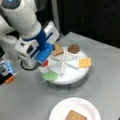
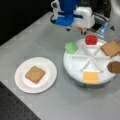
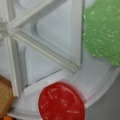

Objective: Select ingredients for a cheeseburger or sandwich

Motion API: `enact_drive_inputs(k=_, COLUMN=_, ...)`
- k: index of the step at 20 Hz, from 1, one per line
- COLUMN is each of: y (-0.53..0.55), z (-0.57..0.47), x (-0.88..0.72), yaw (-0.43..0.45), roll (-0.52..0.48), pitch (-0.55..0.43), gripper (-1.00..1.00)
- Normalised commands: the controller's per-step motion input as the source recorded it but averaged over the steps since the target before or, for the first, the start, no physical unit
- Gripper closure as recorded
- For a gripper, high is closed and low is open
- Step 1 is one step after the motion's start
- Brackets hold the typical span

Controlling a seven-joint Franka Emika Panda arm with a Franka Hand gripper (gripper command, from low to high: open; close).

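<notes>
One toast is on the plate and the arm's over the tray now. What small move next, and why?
Probably a short descent toward the red disc. The gripper hangs over the tray's rim nearest that disc, beside the green disc, and the wrist view shows both still lying in the tray. The plate holds only one toast square.

A grey bench (image 1: 105, 55) carries everything in both front views. On it stands a white round segmented tray (image 1: 72, 75), its ribs meeting at a hub and dividing it into wedge compartments; the wrist view shows those ribs (image 3: 47, 53) close up. A plain white round plate (image 2: 48, 72) lies on the bench, apart from the tray, at about eight o'clock from it in a front view. An orange and blue object (image 1: 7, 72) sits at nine o'clock in a front view.
</notes>
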Motion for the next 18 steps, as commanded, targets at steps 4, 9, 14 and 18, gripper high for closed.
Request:
enact_drive_inputs(k=4, y=-0.29, z=-0.20, x=-0.03, yaw=0.095, roll=0.448, pitch=0.000, gripper=-1.00)
enact_drive_inputs(k=9, y=-0.21, z=-0.17, x=0.01, yaw=0.031, roll=0.472, pitch=0.017, gripper=-1.00)
enact_drive_inputs(k=14, y=-0.15, z=-0.15, x=0.08, yaw=0.048, roll=0.461, pitch=0.041, gripper=-1.00)
enact_drive_inputs(k=18, y=-0.20, z=-0.12, x=0.18, yaw=0.072, roll=0.468, pitch=0.048, gripper=-1.00)
